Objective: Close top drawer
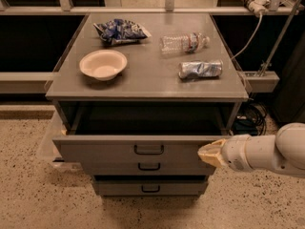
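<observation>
The top drawer (119, 151) is the wide grey uppermost drawer, pulled partly out, with its dark interior (147, 120) showing. Its small black handle (148, 149) sits mid-front. My gripper (208, 154) comes in from the right on a white arm (267, 154). Its tan tip rests against the right part of the drawer's front. The two lower drawers, with similar handles (148, 166) (150, 188), are closed beneath it.
On the cabinet top (143, 85) lie a white bowl (103, 64), a blue snack bag (119, 31), a clear plastic bottle (183, 43) and a crushed silver can (200, 69). Cables (250, 116) hang at the cabinet's right side. The floor (28, 194) is speckled.
</observation>
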Robot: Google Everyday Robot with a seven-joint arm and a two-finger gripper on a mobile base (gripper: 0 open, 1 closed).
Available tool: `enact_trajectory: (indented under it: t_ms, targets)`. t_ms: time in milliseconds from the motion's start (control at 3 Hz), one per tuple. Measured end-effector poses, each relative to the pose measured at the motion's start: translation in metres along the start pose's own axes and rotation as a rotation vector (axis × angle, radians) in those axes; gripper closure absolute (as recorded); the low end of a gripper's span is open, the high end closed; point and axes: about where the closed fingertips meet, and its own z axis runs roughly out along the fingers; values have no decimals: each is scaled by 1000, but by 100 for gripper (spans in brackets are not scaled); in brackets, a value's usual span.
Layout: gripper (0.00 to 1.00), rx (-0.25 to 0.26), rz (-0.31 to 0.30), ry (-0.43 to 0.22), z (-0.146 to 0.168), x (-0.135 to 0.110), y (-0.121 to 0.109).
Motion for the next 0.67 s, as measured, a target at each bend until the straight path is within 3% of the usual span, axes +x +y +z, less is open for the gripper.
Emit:
enact_trajectory:
  t_ms: [667]
  targets:
    - [100,28,-131,28,41,-9,-13]
